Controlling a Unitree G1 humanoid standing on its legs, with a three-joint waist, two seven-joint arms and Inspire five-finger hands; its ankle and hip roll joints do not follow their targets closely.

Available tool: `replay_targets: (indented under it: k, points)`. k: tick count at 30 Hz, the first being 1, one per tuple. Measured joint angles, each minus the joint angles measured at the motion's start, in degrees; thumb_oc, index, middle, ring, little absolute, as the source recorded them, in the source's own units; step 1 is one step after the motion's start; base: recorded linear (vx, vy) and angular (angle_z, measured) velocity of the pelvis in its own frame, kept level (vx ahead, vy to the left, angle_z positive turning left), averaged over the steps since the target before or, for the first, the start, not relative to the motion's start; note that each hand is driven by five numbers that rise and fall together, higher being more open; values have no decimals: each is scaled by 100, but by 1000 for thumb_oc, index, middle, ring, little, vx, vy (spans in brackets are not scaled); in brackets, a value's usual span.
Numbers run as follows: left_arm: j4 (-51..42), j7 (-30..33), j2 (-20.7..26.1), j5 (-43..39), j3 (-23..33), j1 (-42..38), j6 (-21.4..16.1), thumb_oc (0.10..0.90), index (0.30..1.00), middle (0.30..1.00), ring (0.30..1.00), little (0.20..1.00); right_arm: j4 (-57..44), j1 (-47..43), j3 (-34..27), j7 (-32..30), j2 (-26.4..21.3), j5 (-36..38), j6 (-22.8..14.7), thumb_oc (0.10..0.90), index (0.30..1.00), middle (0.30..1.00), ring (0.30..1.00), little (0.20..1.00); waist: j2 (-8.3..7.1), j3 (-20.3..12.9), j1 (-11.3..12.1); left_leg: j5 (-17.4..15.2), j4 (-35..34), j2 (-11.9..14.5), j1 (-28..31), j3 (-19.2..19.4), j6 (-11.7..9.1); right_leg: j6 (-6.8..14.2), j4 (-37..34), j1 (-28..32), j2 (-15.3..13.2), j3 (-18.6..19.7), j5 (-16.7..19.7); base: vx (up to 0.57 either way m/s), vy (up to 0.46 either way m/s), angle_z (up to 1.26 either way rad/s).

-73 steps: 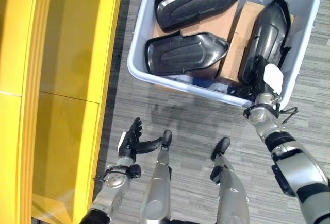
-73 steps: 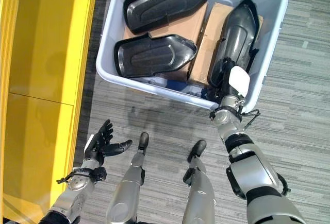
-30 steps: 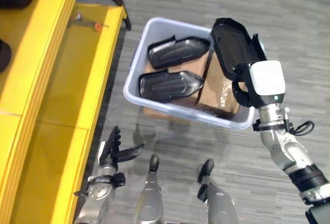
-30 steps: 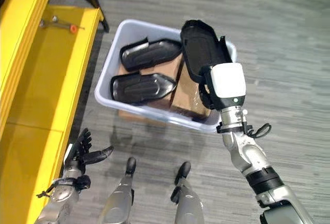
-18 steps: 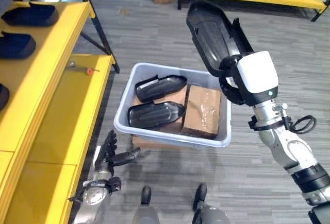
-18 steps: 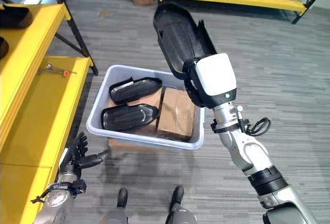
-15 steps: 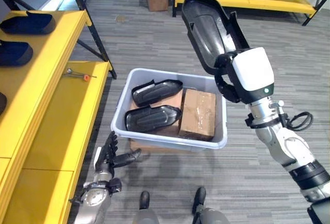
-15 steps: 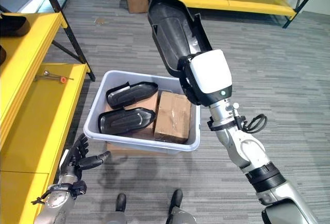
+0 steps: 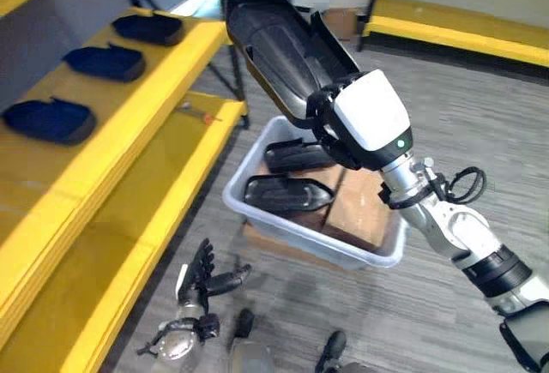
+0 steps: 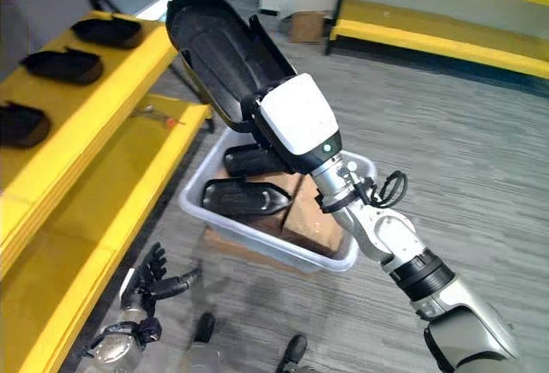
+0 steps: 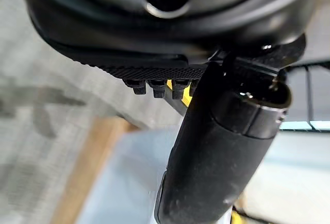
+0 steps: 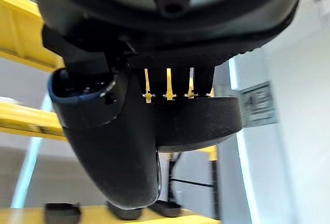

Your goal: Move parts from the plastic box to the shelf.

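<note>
My right hand (image 9: 369,120) is shut on a long black moulded part (image 9: 274,56) and holds it high, above the grey plastic box (image 9: 317,246) and close to the yellow shelf (image 9: 129,124). In the right wrist view its fingers (image 12: 170,87) curl over the part's edge (image 12: 206,118). Two more black parts (image 9: 287,193) (image 9: 300,155) lie in the box on a cardboard carton (image 9: 360,210). Three dark parts (image 9: 47,120) (image 9: 107,62) (image 9: 154,27) sit on the shelf's upper level. My left hand (image 9: 202,274) hangs low beside the shelf, open and holding nothing.
The shelf's lower level (image 9: 154,201) carries a small tool with a red tip (image 9: 199,113). A black shelf post (image 9: 232,81) stands at the shelf's far end. Another yellow rack (image 9: 463,13) and a small carton (image 9: 343,21) stand at the back.
My right hand has lifted the black part out of the box's right side and carried it up and left toward the shelf. The camera has risen, bringing the shelf's upper level into view.
</note>
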Motion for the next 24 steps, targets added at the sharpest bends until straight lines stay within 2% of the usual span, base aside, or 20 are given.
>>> replay_targets:
  k: [1,2,3,4,5,7,8,9,10,11,13,16,19,20,24]
  points:
    - [8,34,-9,-4,53,19,-10,900,1000,1000,1000,1000,2,88,-20,3,33,-3,68,400,300,300,300,300,-42,14,65,-112,346,310,-48,756,-27,-15,24,47,-68,-229,34,-16,93,204]
    - [62,91,17,-9,58,10,-3,900,1000,1000,1000,1000,-32,195,-72,-9,35,-3,95,400,300,300,300,300,-76,25,34,-110,659,598,-65,1377,-101,37,11,145,-167,-469,64,25,151,129]
    - [98,116,50,-9,51,23,0,900,1000,1000,1000,1000,-87,321,-155,-9,3,-5,84,400,300,300,300,300,-88,20,-118,-17,944,936,-56,2014,-239,71,-69,305,-228,-734,67,54,194,129]
    - [103,115,51,-8,59,52,-2,900,1000,1000,1000,1000,-214,449,-202,-7,-48,-7,99,400,300,300,300,300,-74,11,-93,83,947,1082,93,2068,-393,118,-49,385,-306,-835,49,81,277,100]
    - [61,114,54,-9,73,96,-4,900,1000,1000,1000,1000,-308,550,-297,-8,-18,-6,96,400,300,300,300,300,-74,11,-61,127,895,1159,250,2070,-466,188,-41,429,-355,-851,68,94,306,55]
    - [47,100,31,-7,85,153,-3,900,1000,1000,1000,1000,-550,888,-770,-8,217,-2,58,400,300,300,300,300,-33,-12,-48,208,263,922,643,1807,-585,422,54,501,-578,-879,215,69,294,37]
    - [46,98,-20,1,82,155,-2,900,1000,1000,1000,1000,-672,1036,-944,-11,235,1,85,400,300,300,300,300,66,-61,-64,345,158,717,733,1728,-437,571,220,504,-729,-902,229,40,306,48]
    - [71,96,37,3,116,85,7,900,1000,1000,1000,1000,-685,1203,-1138,-71,447,9,143,400,300,300,300,300,-120,-52,-60,353,178,443,754,1636,-672,632,373,500,-1009,-882,246,34,306,81]
    - [7,78,183,10,202,11,4,900,1000,1000,1000,1000,-687,1306,-1193,-69,568,112,225,400,300,300,300,300,-448,-66,-35,187,369,8,614,1482,-418,535,434,551,-1433,-654,319,33,373,110]
    - [-128,4,276,37,405,-70,-5,900,1000,1000,1000,1000,-688,1293,-1216,-68,619,115,208,400,300,300,300,300,-605,-70,71,82,404,-340,562,1354,-258,428,495,628,-1732,-600,503,31,320,105]
    - [-164,21,454,52,538,-142,-43,900,1000,1000,1000,1000,-687,1250,-1200,-60,740,112,157,400,300,300,300,300,-653,-72,185,17,442,-517,523,1195,-156,474,586,700,-1937,-608,643,23,234,64]
    - [-173,36,715,60,763,-60,-40,900,1000,1000,1000,1000,-721,1151,-1159,3,906,90,38,400,300,300,300,300,-822,-83,453,-27,466,-717,496,1114,-95,563,551,804,-2067,-605,728,40,193,27]
    - [-180,20,688,226,745,-20,-38,900,1000,1000,1000,1000,-714,1090,-1147,66,990,95,153,400,300,300,300,300,-988,-101,507,-40,552,-764,398,948,-77,565,555,912,-2079,-688,727,39,94,26]
    - [-220,15,689,238,718,32,-35,900,1000,1000,1000,1000,-710,1032,-1140,106,1065,95,182,400,300,300,300,300,-1093,-111,563,-43,577,-770,353,937,-73,565,552,905,-2082,-732,727,33,76,16]
    - [-327,19,682,240,734,115,-32,900,1000,1000,1000,1000,-607,459,-667,290,1338,116,205,400,300,300,300,300,-1309,-114,644,-175,816,-794,93,801,-18,570,553,899,-2093,-868,724,33,61,14]
